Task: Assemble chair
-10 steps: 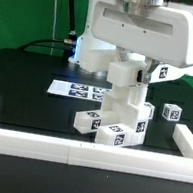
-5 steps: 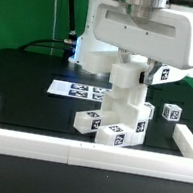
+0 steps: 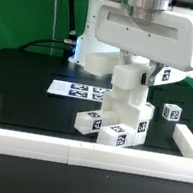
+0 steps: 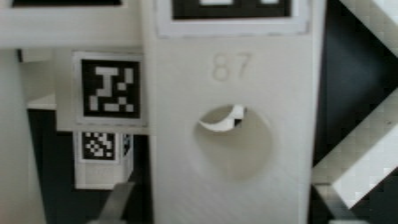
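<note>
1. Since a second ago, the arm (image 3: 144, 36), the upright bar (image 3: 125, 89) beneath it and the white block cluster have edged slightly toward the exterior view's right. Everything else on the black tabletop (image 3: 26, 83) lies as before.
2. Nearest in the exterior view, white border rails (image 3: 36, 148) run along the front edge and up both sides, three stretches in all.
3. Just behind the front rail sits the chair (image 3: 107, 130), so far one cluster of white blocks with several black-and-white tags facing the camera.
4. One upright bar rises from the top of that cluster. The jaws are clenched on a level bar across its top. Whether its foot is seated in the cluster cannot be told.
5. Farther back, one small cube (image 3: 171, 112) stands apart at the exterior view's right. One marker board (image 3: 75, 88) lies flat toward the left.
6. Only the wrist view shows the level bar's face (image 4: 222, 170) close up. It has an embossed 87 and one round hole (image 4: 222, 120), with three tags around it, partly cut off. The rails, cube and marker board appear only in the exterior view.
</note>
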Tool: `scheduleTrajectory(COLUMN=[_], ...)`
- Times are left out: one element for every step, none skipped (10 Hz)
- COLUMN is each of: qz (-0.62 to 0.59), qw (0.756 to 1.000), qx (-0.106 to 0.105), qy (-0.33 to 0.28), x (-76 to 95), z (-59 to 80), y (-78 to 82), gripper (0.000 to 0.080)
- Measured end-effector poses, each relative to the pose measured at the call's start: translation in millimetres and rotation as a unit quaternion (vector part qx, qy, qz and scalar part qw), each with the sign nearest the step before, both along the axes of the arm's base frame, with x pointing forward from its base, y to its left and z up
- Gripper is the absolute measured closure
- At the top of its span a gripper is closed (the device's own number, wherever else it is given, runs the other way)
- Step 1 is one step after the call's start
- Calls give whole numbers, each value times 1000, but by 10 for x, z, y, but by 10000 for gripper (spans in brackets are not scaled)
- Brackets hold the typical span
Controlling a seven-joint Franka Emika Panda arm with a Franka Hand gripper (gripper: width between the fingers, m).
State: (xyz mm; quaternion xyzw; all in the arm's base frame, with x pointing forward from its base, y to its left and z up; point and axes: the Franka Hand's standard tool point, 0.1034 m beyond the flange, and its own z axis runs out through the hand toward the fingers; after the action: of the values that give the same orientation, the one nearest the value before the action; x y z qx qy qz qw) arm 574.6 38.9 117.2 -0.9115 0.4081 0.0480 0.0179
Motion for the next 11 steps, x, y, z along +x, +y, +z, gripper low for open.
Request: scheduleTrajectory(qz=[0, 0, 0, 0, -3, -7, -7, -8, -10, -12, -11], qw=[1000, 1000, 1000, 1000, 1000, 1000, 1000, 1000, 1000, 1000, 1000], qx=[0, 0, 0, 0, 0, -1, -1, -1, -1, -1, -1], qy=[0, 0, 0, 0, 0, 0, 0, -1, -1, -1, -1], x=[0, 1, 1, 1, 2, 4, 6, 7, 10, 13, 11], z=[0, 0, 0, 0, 0, 0, 1, 2, 7, 10, 6], y=[-2, -2, -2, -2, -1, -2, -5, -15, -32, -48, -42], gripper=[511, 511, 511, 511, 511, 511, 511, 511, 511, 510, 510])
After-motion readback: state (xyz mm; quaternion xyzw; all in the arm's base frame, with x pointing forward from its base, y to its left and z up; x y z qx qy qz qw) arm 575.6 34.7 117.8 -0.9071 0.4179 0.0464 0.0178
